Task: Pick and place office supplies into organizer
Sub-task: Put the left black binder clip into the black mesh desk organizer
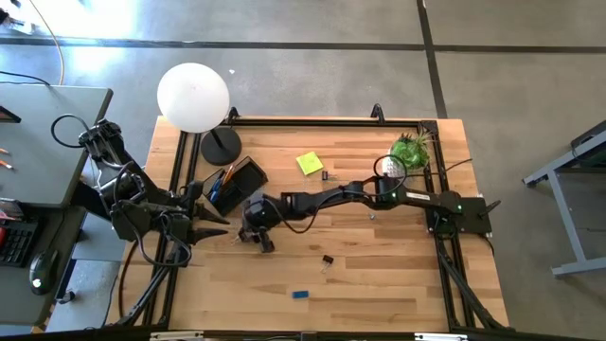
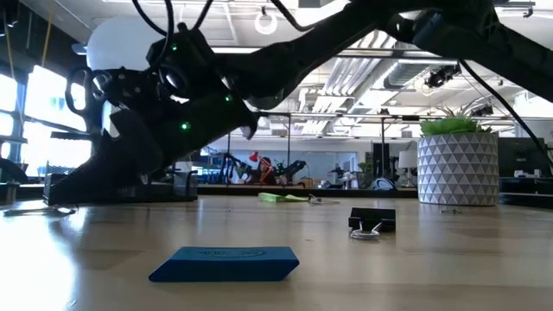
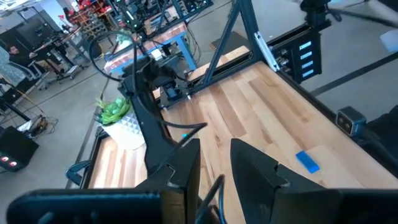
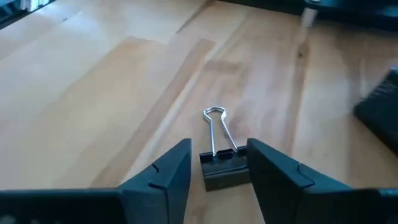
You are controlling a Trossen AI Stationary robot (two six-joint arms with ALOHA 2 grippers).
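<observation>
A black binder clip (image 4: pixel 224 169) lies flat on the wooden table (image 1: pixel 379 284), its wire handles pointing away from my right gripper (image 4: pixel 219 146). That gripper is open, low over the table, with one finger on each side of the clip's black body. In the high view it hides the clip, just in front of the black organizer (image 1: pixel 237 180), which holds orange pencils. My left gripper (image 3: pixel 215 149) is only slightly open at the table's left edge. Also on the table are a yellow sticky-note pad (image 1: pixel 309 163), a second binder clip (image 1: pixel 328 259) and a blue eraser (image 1: pixel 300 294). My right gripper comes in slanting down from the table's right. One finger (image 4: pixel 261 163) stands right against the side of the clip's black body (image 4: pixel 244 167), and I cannot tell whether it touches. A narrow gap shows at the other finger. The clip rests on the table.
A white globe lamp (image 1: pixel 194 95) on a round black base (image 1: pixel 220 147) stands at the far left. A potted green plant (image 1: pixel 412 152) stands at the far right. A black frame rail (image 1: pixel 312 120) runs round the table. Bare wood lies along the near edge.
</observation>
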